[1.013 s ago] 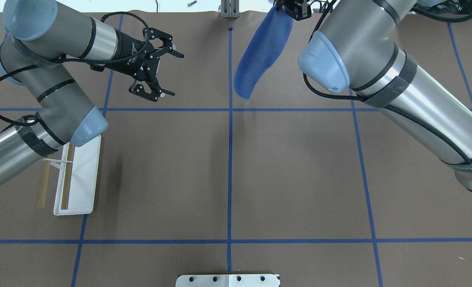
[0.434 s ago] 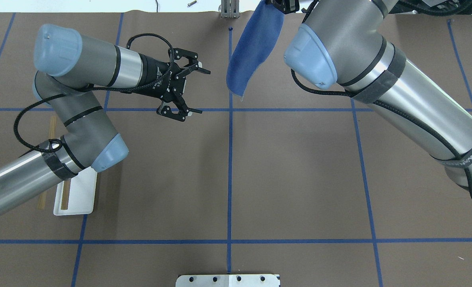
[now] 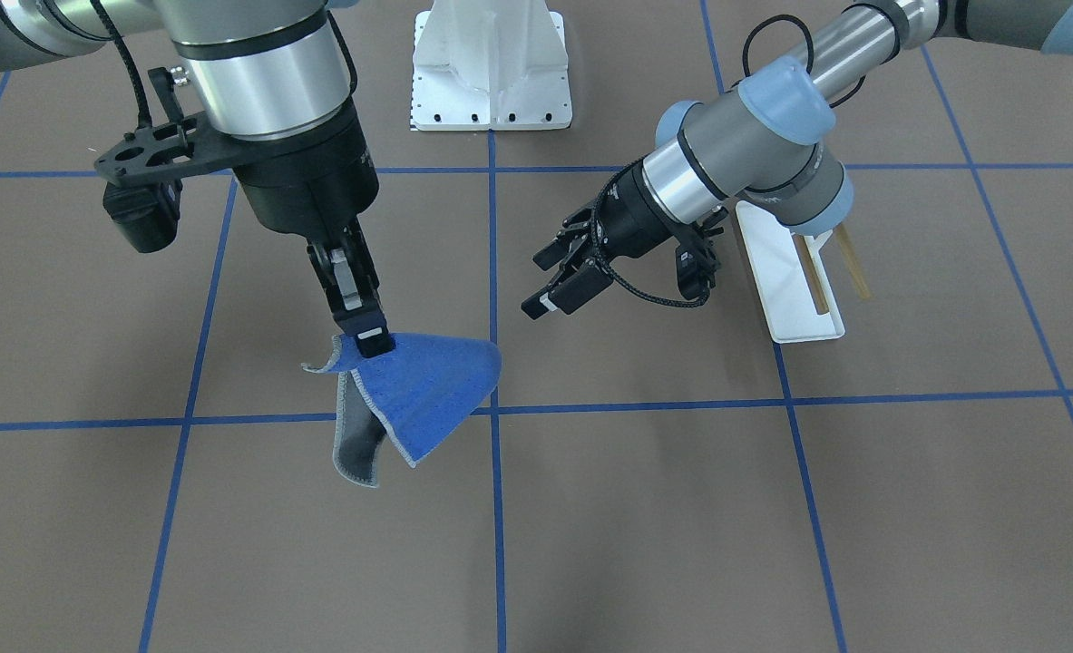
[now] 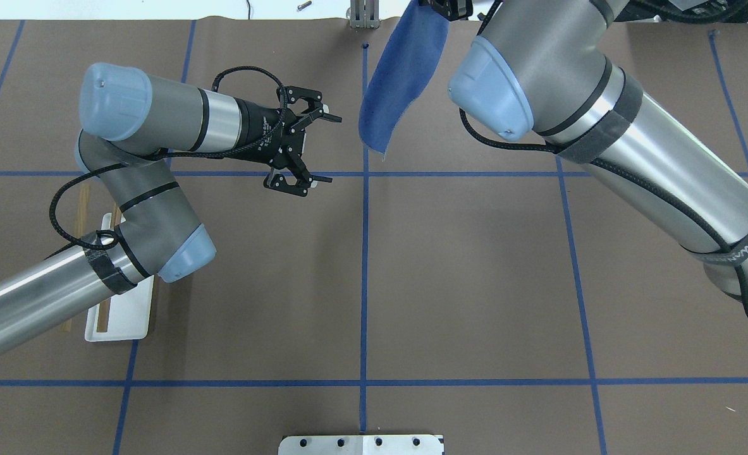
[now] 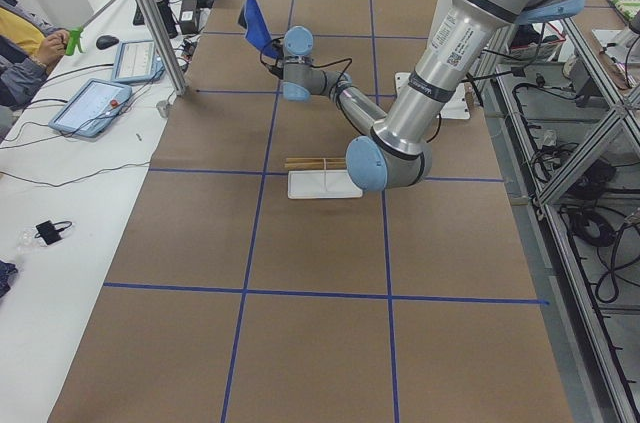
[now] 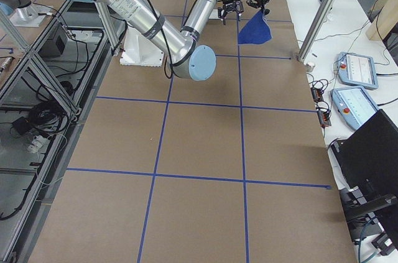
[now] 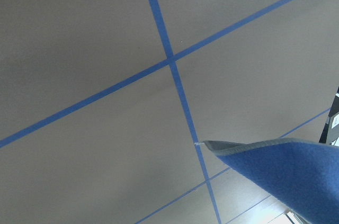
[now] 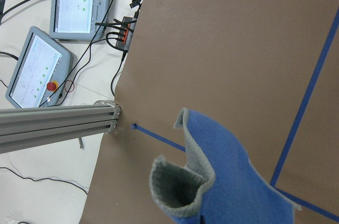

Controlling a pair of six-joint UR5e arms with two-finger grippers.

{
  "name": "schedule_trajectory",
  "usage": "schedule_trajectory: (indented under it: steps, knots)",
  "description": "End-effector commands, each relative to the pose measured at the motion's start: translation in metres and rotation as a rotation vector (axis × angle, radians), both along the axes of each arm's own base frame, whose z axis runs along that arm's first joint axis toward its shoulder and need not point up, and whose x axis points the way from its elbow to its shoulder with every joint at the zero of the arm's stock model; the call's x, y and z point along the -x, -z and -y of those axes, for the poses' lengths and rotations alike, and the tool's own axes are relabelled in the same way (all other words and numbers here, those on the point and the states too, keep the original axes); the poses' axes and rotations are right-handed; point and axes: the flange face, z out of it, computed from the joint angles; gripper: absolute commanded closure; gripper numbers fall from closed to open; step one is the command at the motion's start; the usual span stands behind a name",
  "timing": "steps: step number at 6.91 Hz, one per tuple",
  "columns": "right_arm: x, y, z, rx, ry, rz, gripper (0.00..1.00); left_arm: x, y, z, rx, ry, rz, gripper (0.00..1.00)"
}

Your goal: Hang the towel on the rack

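Note:
The towel [image 3: 423,390], blue on one side and grey on the other, hangs above the table from one corner. My right gripper [image 3: 369,337] is shut on that corner, and it sits at the top edge of the overhead view [image 4: 451,7]. The towel also shows from overhead [image 4: 401,76] and in both wrist views [image 7: 288,179] [image 8: 235,181]. My left gripper [image 4: 334,149] is open and empty, level with the towel's lower tip and a short way to its left. The rack [image 3: 785,290], a white tray with two wooden rods, stands by the left arm's elbow, partly hidden under it from overhead [image 4: 127,309].
The big white bolted pedestal [image 3: 491,63] stands at the robot's side of the table. An aluminium post [image 4: 362,16] rises at the far edge near the towel. Operator tablets [image 8: 79,1] and cables lie beyond that edge. Blue tape lines cross the brown table.
My left arm has swung right toward the towel, its gripper staying open. My right gripper has carried the towel a little to the left, then held still.

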Motion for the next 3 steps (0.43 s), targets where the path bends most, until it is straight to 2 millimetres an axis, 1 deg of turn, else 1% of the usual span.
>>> schedule_trajectory:
  steps: [1, 2, 3]
  knots:
    - [-0.0019, 0.0017, -0.0025, 0.000, 0.000, 0.000, 1.00, -0.0038, -0.0123, 0.0113, 0.005, 0.076, -0.038, 0.03]
    - [-0.0022, 0.0020, -0.0029, 0.000, 0.000, 0.000, 1.00, -0.0035, -0.0119, 0.0171, 0.064, 0.121, -0.061, 0.06]
    - [-0.0027, 0.0035, -0.0036, -0.002, 0.000, 0.002, 1.00, -0.0027, -0.0160, 0.0206, 0.151, 0.152, -0.136, 0.12]
